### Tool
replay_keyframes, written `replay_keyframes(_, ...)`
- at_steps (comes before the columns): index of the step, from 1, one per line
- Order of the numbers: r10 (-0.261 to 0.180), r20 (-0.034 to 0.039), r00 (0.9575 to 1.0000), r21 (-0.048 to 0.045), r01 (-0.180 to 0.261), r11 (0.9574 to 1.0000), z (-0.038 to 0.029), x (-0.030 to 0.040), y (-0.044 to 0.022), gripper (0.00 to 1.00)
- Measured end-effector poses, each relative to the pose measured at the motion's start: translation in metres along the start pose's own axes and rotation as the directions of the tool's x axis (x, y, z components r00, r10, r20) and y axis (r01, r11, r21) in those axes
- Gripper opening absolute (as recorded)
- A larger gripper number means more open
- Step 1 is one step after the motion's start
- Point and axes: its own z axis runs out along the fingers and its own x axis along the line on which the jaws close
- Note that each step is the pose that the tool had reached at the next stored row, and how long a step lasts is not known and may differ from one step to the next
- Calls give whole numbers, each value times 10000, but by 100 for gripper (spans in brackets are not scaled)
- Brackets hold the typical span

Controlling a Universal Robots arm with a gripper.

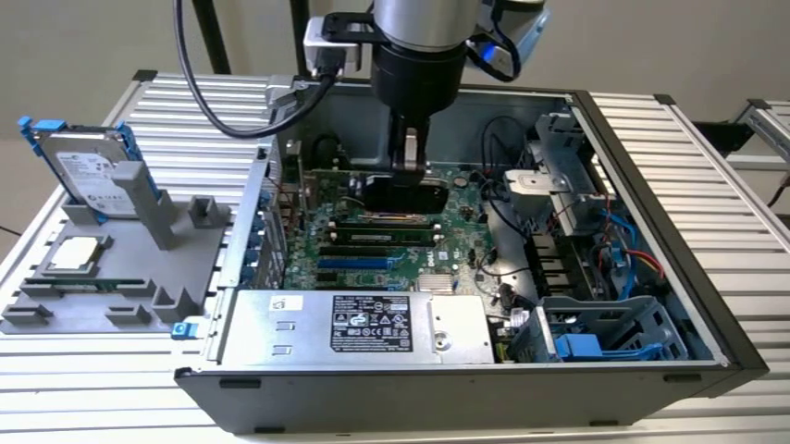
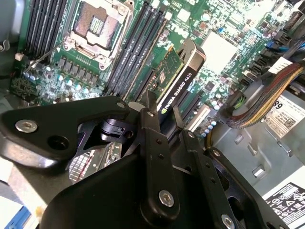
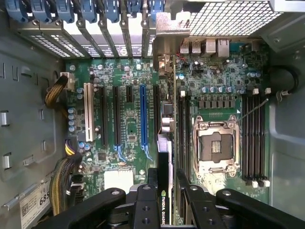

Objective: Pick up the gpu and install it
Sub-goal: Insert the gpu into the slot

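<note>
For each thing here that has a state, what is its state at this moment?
gpu: held on edge above the motherboard, inside the case.
gripper: shut on the gpu.
computer case: side open, interior exposed.
CPU socket: empty.
hard drive: standing upright in the grey holder.

matt black plastic gpu (image 2: 183, 78) shroud, matt black pincer (image 2: 164, 117)

The exterior view looks down into the open computer case (image 1: 691, 240); both wrist views sit close above its motherboard (image 3: 128, 124).
</note>
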Motion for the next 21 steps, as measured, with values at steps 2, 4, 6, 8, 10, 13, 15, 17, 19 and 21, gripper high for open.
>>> replay_keyframes(2, 1, -1, 10000, -1, -1, 10000, 12, 1, 0, 0)
replay_keyframes(4, 0, 0, 10000, 0, 0, 10000, 26, 2, 0, 0)
replay_keyframes(6, 0, 0, 10000, 0, 0, 10000, 39, 3, 0, 0)
replay_keyframes(8, 1, -1, 10000, -1, -1, 10000, 54, 4, 0, 0)
replay_keyframes(10, 1, -1, 10000, 0, -1, 10000, 69, 5, 0, 0)
replay_keyframes(13, 0, -1, 10000, 1, 0, 10000, 92, 7, -1, 0)
replay_keyframes(15, 1, 0, 10000, 2, -1, 10000, 108, 8, -1, 0)
replay_keyframes(17, 0, -1, 10000, 2, 0, 10000, 125, 9, -1, 0)
replay_keyframes(19, 0, 0, 10000, 2, 0, 10000, 139, 10, -1, 0)
replay_keyframes(21, 0, -1, 10000, 2, 0, 10000, 148, 10, -2, 0)
